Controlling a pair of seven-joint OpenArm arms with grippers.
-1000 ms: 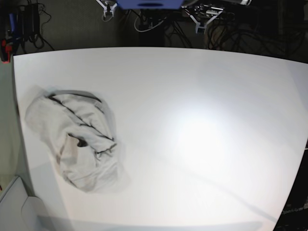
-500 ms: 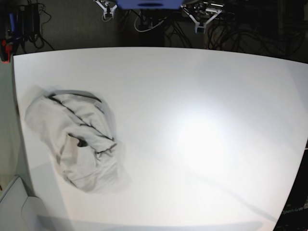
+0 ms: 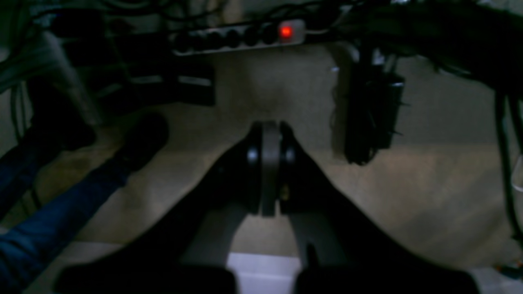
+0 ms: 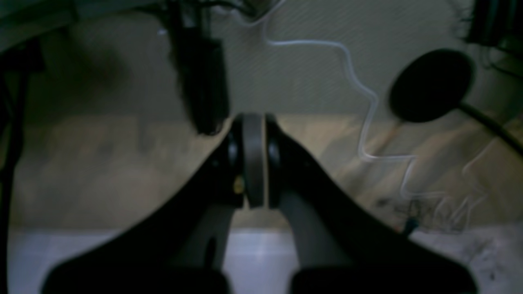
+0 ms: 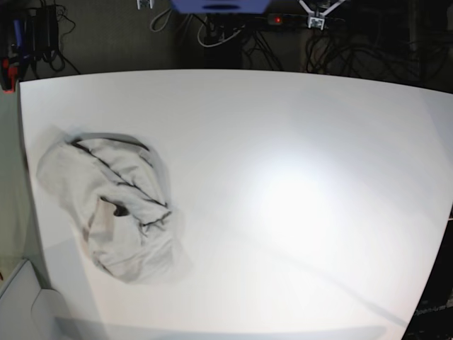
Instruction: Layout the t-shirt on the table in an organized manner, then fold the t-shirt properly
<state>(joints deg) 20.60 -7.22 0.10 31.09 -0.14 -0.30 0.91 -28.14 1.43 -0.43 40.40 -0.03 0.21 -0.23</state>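
so the pale grey-beige soft cloth t-shirt (image 5: 113, 209) sits in a crumpled heap near the left edge of the big glossy white table (image 5: 297, 142) in the base view, nowhere close to laid out. Both arms are moving way back at the far edge: the left gripper (image 3: 269, 171) has its dark jaws pressed together on nothing, same with the right gripper (image 4: 253, 161)

Biggest risk imo: the heap is so near the table edge that a sloppy pull could drag it over the side. The layers are also bunched, with dark seam lines running through the folds, so a pinch may catch two layers at once and the shirt won't open flat. I can't tell which bit is a sleeve or the hem. The slick top means the limp cloth will slide rather than stay put while one corner gets tugged
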